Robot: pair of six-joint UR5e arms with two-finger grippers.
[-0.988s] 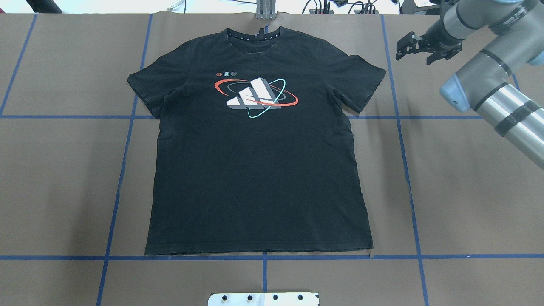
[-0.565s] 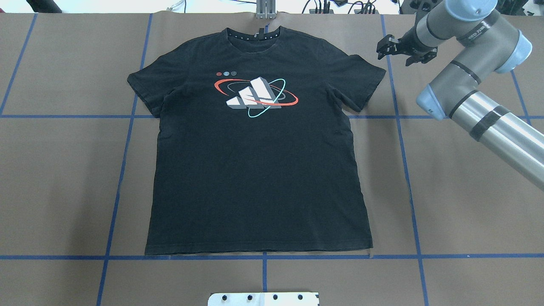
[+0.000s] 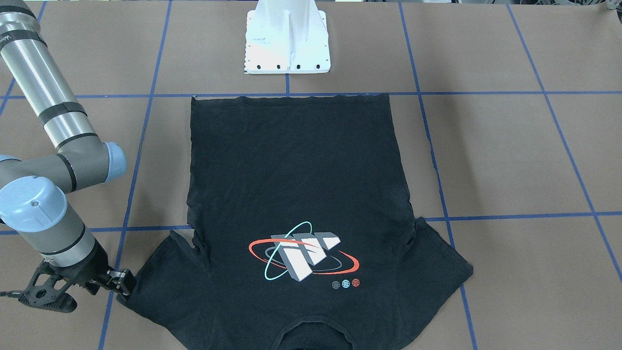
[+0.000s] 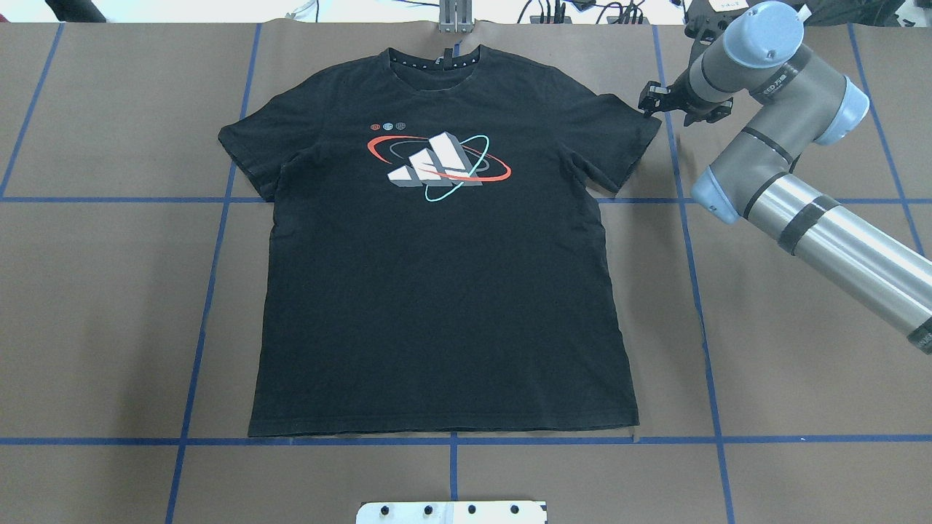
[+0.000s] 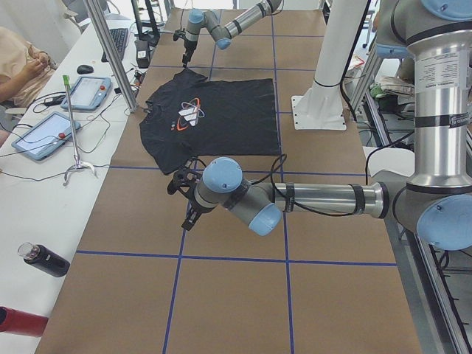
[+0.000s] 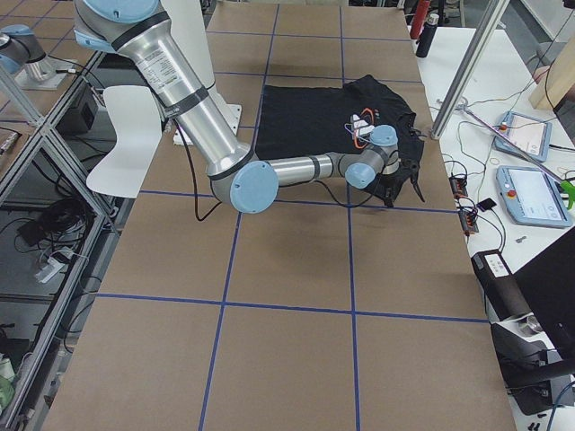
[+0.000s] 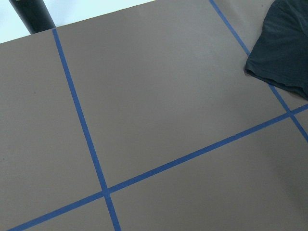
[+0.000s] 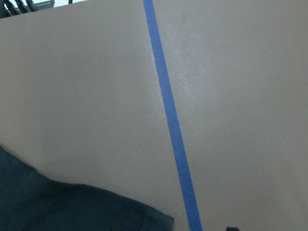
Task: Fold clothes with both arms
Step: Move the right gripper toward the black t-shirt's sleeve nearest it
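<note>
The black T-shirt [image 4: 444,291] lies flat and face up on the brown table, collar at the far edge; it also shows in the front view [image 3: 291,170]. My right gripper [image 4: 681,109] is open and low beside the outer corner of the shirt's right sleeve [image 4: 626,138], one finger at the sleeve's edge [image 3: 124,284]. It holds nothing. The right wrist view shows that sleeve corner [image 8: 72,207] and bare table. My left gripper [image 5: 184,203] shows only in the exterior left view, off the shirt's other sleeve [image 7: 284,53]; it is open.
The white pedestal base [image 3: 286,43] stands on the near side of the shirt's hem. Blue tape lines [image 4: 451,440] grid the table. A side bench with tablets [image 5: 44,133], a bottle [image 5: 44,259] and a metal post [image 5: 110,51] runs along the far edge.
My right arm has swung left and down, bringing its gripper from beyond the blue line to the right sleeve's corner. The shirt has not moved.
</note>
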